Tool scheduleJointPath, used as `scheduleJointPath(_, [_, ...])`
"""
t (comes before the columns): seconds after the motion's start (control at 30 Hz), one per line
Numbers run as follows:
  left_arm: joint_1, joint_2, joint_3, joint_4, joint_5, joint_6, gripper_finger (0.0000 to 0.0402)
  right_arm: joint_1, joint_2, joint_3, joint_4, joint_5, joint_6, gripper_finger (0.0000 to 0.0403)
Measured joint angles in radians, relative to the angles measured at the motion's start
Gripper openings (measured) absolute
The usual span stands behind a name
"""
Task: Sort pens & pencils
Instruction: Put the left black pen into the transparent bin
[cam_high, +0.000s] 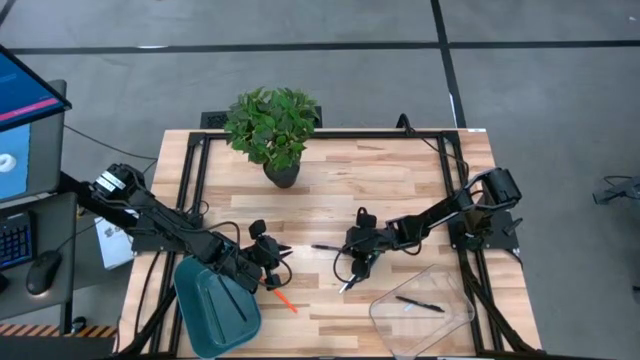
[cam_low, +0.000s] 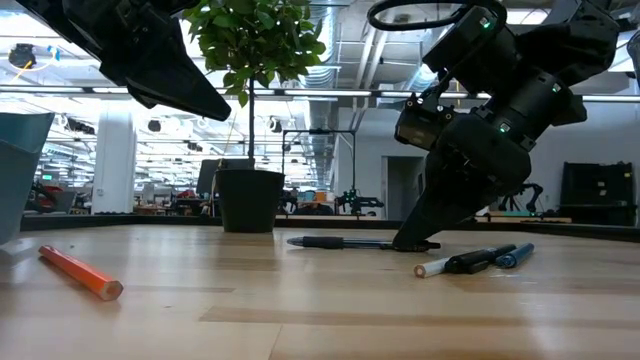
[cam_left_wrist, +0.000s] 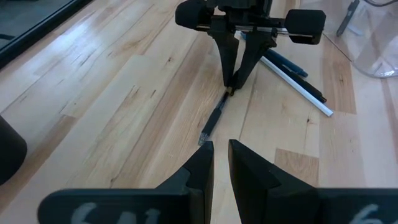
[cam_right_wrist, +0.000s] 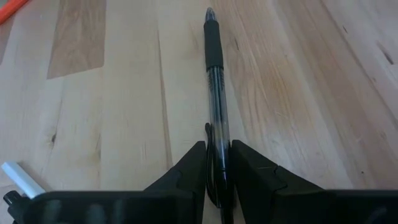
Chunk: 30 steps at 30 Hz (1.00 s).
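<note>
A black pen (cam_high: 325, 247) lies flat mid-table, and my right gripper (cam_high: 358, 250) stands over its rear end, shut on it. In the low view this pen (cam_low: 340, 242) rests on the wood under the gripper (cam_low: 415, 240). Nearer lie a whitish pen (cam_low: 432, 268), a dark pen (cam_low: 480, 260) and a blue pen (cam_low: 515, 255). An orange pencil (cam_high: 285, 300) lies beside the teal tray (cam_high: 215, 305). My left gripper (cam_left_wrist: 221, 162) hovers near the tray with its fingers almost together and nothing between them. My right gripper pinches the black pen's rear clip end (cam_right_wrist: 217, 140) between its two fingers (cam_right_wrist: 189, 165). They come from above, slanting down, one on each side of the barrel. The pen lies flat on the table, with its grip and tip (cam_right_wrist: 211, 37) stretching away from the fingers.
A potted plant (cam_high: 275, 130) stands at the table's far side. A clear container (cam_high: 420, 310) holding one dark pen (cam_high: 420, 304) sits at the near right. Cables run along the table's edges. Bare wood lies between the two grippers.
</note>
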<state>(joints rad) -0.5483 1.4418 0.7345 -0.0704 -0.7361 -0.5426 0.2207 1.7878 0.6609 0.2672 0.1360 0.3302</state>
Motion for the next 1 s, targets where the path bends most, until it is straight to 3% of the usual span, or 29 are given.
scheduleJointPath(1.0, [0.0, 0.0, 0.0, 0.0, 0.0, 0.0, 0.0041, 0.0, 0.001, -0.001, 0.003, -0.002, 0.001, 0.0082])
